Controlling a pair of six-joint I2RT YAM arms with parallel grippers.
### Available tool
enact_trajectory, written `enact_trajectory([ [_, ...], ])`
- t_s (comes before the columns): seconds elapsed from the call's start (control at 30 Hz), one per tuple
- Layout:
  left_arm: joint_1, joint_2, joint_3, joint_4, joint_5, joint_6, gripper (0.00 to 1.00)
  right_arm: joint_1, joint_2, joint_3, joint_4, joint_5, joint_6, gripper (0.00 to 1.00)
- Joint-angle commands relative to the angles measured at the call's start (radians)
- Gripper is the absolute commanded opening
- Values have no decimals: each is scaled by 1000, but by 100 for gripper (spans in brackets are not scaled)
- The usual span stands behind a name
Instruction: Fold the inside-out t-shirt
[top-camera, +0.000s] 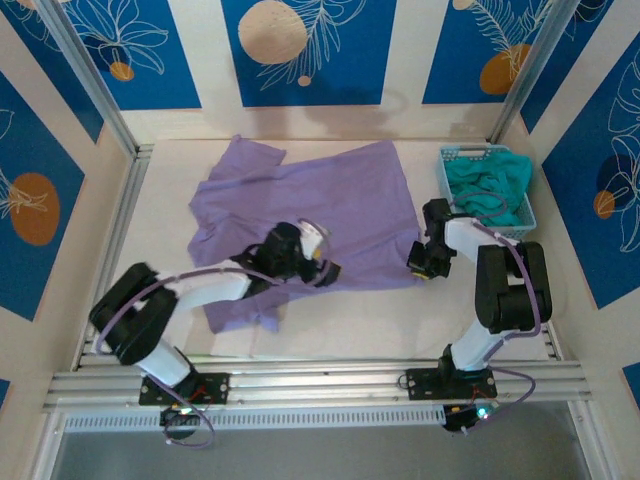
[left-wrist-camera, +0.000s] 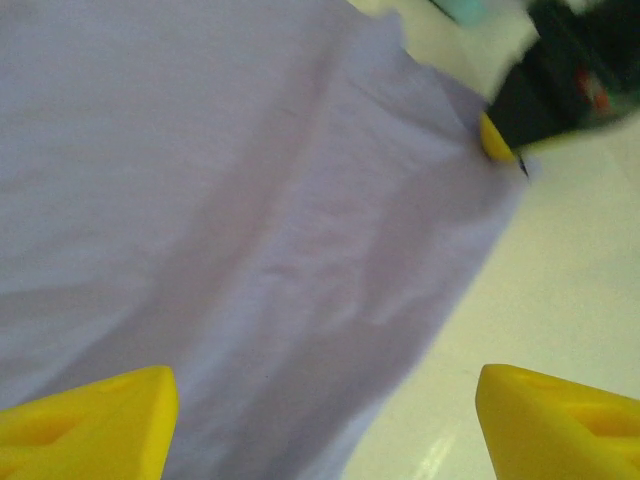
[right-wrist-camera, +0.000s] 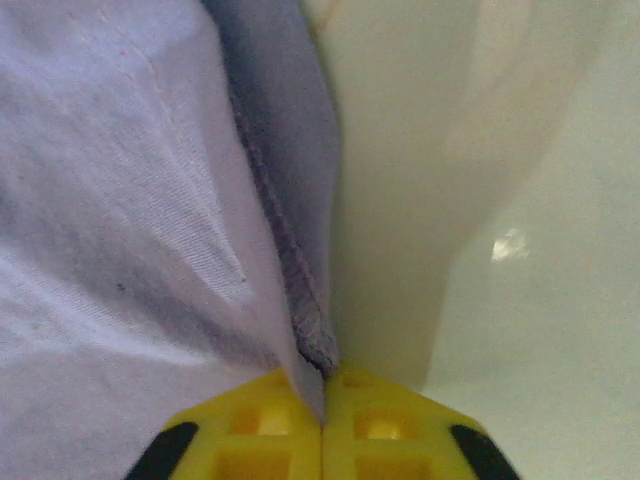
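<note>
The inside-out t-shirt (top-camera: 330, 200), of lavender-purple cloth, lies spread on the white table (top-camera: 380, 320), mostly flat with some wrinkles. In the top view it covers the middle of the table, reaching from about 10 o'clock down to about 4 o'clock.

The left gripper (top-camera: 330, 272) hangs over the shirt's near edge, at about 6 o'clock of the garment. In the left wrist view its two yellow fingertips (left-wrist-camera: 90, 420) stand wide apart. Nothing is between them; the purple cloth and a strip of table lie below.

The right gripper (top-camera: 415, 265) is at the shirt's 4 o'clock corner. In the right wrist view its yellow pads (right-wrist-camera: 270, 430) are pressed together, and the stitched hem of the shirt runs down into the line where they meet, so the edge of the cloth is pinched there. The left wrist view also shows this gripper touching that corner, at 2 o'clock of the picture.

At 2 o'clock of the table stands a light blue basket (top-camera: 465, 152) with a teal garment (top-camera: 490, 185) inside, apart from the shirt.
</note>
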Motion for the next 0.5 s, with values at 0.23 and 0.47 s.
enact_trajectory([
  [0.23,-150,406,323,77,-83,356,69,-5,-250,6,-48,-325,-41,1],
  [0.47,-104,431,344,122,73,244,0,-24,-162,118,-51,-456,-74,4],
])
